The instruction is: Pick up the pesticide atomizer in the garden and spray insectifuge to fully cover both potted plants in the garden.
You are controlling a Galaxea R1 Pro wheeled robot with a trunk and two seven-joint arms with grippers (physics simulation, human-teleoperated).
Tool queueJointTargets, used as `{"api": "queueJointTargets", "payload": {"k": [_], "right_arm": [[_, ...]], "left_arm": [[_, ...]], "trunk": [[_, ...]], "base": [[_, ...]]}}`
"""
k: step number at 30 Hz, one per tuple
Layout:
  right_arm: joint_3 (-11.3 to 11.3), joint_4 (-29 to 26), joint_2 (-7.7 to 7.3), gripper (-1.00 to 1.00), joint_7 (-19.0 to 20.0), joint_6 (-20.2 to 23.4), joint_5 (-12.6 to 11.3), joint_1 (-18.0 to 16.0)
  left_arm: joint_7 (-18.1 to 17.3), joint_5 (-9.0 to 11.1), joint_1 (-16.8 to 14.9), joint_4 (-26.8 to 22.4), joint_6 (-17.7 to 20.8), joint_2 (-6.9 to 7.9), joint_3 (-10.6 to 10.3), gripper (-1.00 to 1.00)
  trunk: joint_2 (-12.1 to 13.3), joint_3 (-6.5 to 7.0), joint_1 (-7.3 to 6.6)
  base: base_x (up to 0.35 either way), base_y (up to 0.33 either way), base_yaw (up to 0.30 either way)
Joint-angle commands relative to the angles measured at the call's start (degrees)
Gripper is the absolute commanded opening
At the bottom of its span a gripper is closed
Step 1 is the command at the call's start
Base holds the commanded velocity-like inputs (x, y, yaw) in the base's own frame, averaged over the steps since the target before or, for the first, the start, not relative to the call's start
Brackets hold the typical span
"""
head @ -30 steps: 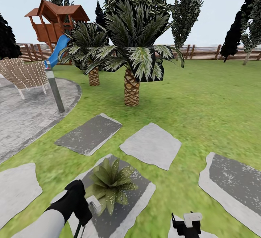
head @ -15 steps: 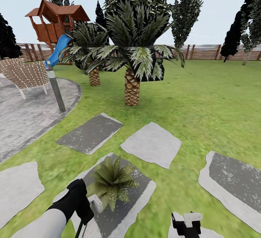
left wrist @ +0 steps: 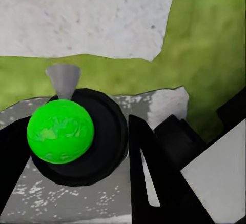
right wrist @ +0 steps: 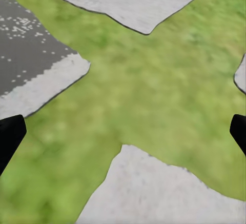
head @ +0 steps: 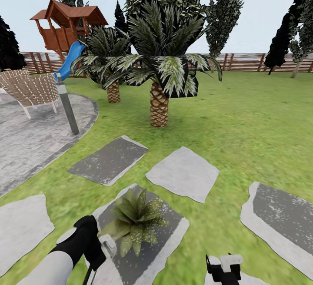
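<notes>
Garden lawn crossed by grey stepping slabs, bounded by a brown slatted fence. From left to right: a paved patio with a wicker chair and a post; the left gripper, seen in the left wrist view with its fingers closed around the pesticide atomizer — green-topped, nozzle pointing ahead; one potted plant standing on a slab just beside that hand; two palms farther back; the right gripper, fingers spread wide over grass and holding nothing. The pick-up is judged complete. Spray is not visible, so coverage of this plant cannot be confirmed — the second plant is judged still to be treated.
</notes>
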Motion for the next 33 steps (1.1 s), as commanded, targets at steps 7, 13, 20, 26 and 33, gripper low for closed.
{"api": "queueJointTargets", "payload": {"k": [7,13,20,26,33], "right_arm": [[-0.25,0.07,0.01,1.00,-0.32,-0.16,0.61,-0.02],[-0.25,0.07,0.01,1.00,-0.30,-0.16,0.61,-0.02],[-0.25,0.08,0.01,1.00,-0.30,-0.16,0.61,-0.02],[-0.25,0.09,-0.02,1.00,-0.31,-0.16,0.61,-0.05],[-0.25,0.07,0.00,1.00,-0.30,-0.16,0.54,-0.03]], "left_arm": [[-0.58,-0.34,-1.68,-1.05,0.94,-1.70,-0.17,-1.00],[-1.89,-0.72,-3.37,-4.14,1.31,-2.17,-0.68,-1.00],[-6.43,-3.48,-3.11,-3.76,0.48,-0.09,-1.36,-1.00],[-6.76,-3.36,-2.87,-3.28,0.27,0.28,-1.30,-1.00],[-6.71,-4.01,-2.99,-3.29,0.50,0.35,-1.37,-1.00]], "trunk": [[-0.02,-0.05,-0.01],[-0.02,-0.05,-0.01],[-0.02,-0.05,-0.01],[-0.02,-0.05,-0.01],[-0.02,-0.05,-0.01]], "base": [[0.144,0.086,0.000],[0.041,0.029,0.000],[0.001,0.000,0.000],[0.000,0.000,0.000],[0.000,0.000,0.000]]}}
